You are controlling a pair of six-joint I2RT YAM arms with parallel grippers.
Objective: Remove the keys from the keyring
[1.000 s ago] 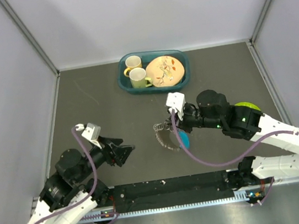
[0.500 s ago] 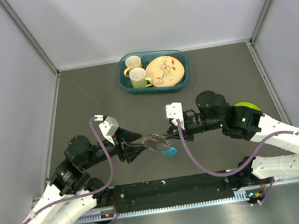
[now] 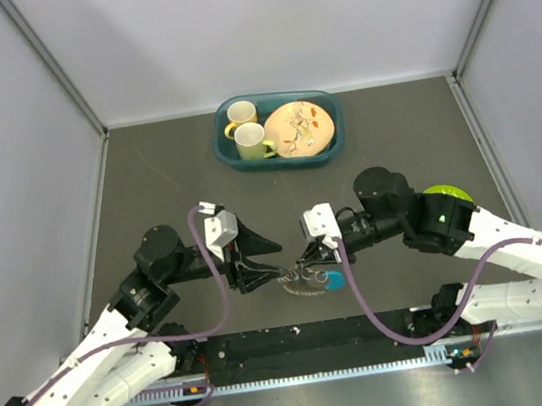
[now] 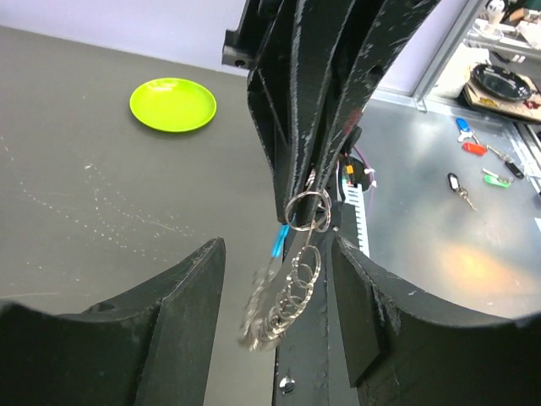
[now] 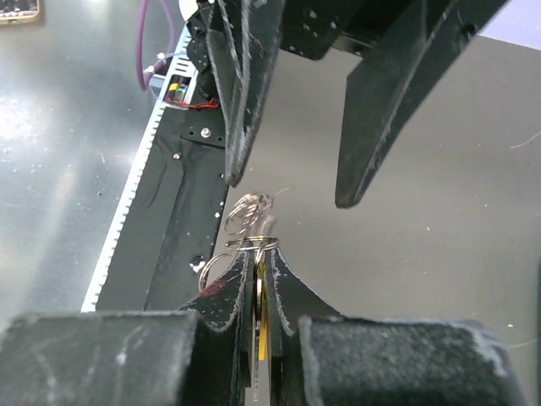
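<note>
**Two grippers, one small bunch of keys between them**

On the left, the left gripper [image 3: 270, 264] points toward the middle of the table [image 3: 166, 177]. Its fingers are spread wide and hold nothing. Its own camera shows the bunch hanging in the gap between the two pads, touching neither.

In the middle, the keys [image 3: 309, 279] hang over the dark surface close to the front rail. A teal-blue head piece [image 3: 334, 279] sits on the right side of the bunch. The keyring [image 4: 308, 206] is a thin silvery loop at the very top, with several more small rings chained below it (which loop carries which key is too blurred to tell). The lowest key hangs clear of the table.

On the right, the right gripper [image 3: 302, 257] has its fingers pressed together on the top of the bunch at the ring, and it alone carries the bunch.

As for handling, the bunch looks light, hard and slick, and it probably swings and twists at the least nudge. The ring is likely springy wire that resists being opened and offers little to pinch. The better hold is probably a flat coloured head, where the pads meet a broad face. The open left fingers could close there while the right ones anchor the ring. The main risk is a key blade sliding out sideways from between the pads.
</note>
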